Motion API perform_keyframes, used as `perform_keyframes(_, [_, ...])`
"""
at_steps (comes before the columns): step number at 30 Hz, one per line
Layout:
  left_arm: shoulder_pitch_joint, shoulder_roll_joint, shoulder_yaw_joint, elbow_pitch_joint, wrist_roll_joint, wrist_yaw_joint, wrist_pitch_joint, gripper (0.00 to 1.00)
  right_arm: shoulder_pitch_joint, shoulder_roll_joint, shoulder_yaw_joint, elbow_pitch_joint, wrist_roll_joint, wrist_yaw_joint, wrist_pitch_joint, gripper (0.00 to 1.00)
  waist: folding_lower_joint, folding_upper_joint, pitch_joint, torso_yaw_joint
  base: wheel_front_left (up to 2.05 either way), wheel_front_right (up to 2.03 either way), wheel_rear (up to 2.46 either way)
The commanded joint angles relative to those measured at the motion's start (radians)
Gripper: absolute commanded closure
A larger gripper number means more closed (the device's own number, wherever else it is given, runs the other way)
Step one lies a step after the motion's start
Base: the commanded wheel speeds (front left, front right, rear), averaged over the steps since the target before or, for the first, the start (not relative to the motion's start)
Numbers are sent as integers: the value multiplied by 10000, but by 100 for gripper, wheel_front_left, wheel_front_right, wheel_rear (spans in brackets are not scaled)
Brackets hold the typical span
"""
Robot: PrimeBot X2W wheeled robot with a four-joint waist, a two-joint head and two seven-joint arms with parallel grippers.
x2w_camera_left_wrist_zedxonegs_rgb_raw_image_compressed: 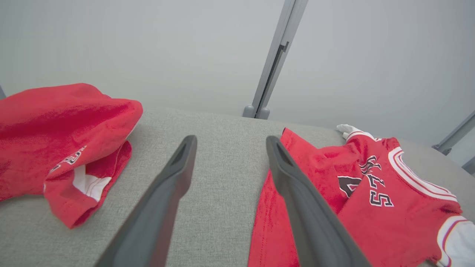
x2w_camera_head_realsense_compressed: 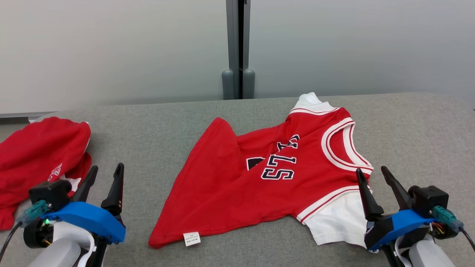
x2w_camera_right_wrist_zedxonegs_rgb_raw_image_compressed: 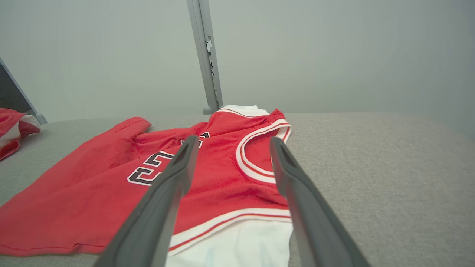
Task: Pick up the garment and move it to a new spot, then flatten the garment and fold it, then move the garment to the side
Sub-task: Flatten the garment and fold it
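Red and soft, our shirt lies spread on the grey bench, a bit right of the middle. Its neck hole points right and its bottom edge points left. It is not flat yet. The far side is bunched up and the letters on the chest are creased, so we think smoothing comes before any fold. A white sleeve pokes out on the near side, and a little white tag sits at the near left corner.

Our left pincer is spread wide and holds nothing. It hangs over bare bench, left of the shirt's bottom edge. Our right pincer is spread wide too, empty, by the white sleeve. We think they wait at the two ends so each can take one side.

Another red top sits in a lump at the left edge. The bench cover looks rough and woven. Our shirt looks thin and floppy, so it may wrinkle when pulled.
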Motion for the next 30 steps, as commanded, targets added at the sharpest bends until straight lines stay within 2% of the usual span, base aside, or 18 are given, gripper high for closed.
perform_keyframes(1, [487,-310,820,-338,454,216,-42,0,179,6,-17,-81,19,1,-34,0,0,-1,-1,-20,0,0,0])
perform_keyframes(4, [1530,-815,2496,-861,2093,488,-46,0,326,2,-18,-345,53,1,-33,0,0,-1,-5,-65,0,0,0])
perform_keyframes(7, [2349,-1413,3524,-1270,3550,774,-45,0,575,-9,-91,-775,-8,1,-33,0,0,-1,-30,-100,0,0,0])
perform_keyframes(10, [3070,-2019,4484,-1667,4572,753,-47,0,831,69,-275,-1350,-84,1,-34,0,0,-1,-20,-134,0,0,0])
perform_keyframes(14, [3559,-2849,5330,-1711,5652,404,-48,0,1031,198,-334,-2026,-253,1,-34,0,0,-1,-6,-193,0,0,0])
perform_keyframes(19, [3762,-3727,6055,-1605,6672,-189,-47,0,1164,289,-329,-2280,-372,1,-33,0,0,-1,-54,-190,0,0,0])
perform_keyframes(24, [3607,-4291,6616,-1134,7449,-859,-47,0,1200,338,-218,-2145,-393,1,-34,0,0,-1,-122,-172,0,0,0])
perform_keyframes(30, [3552,-4718,7252,-798,8083,-1416,-48,0,1116,431,-337,-2081,-470,1,-33,0,0,-1,-138,-217,0,0,0])
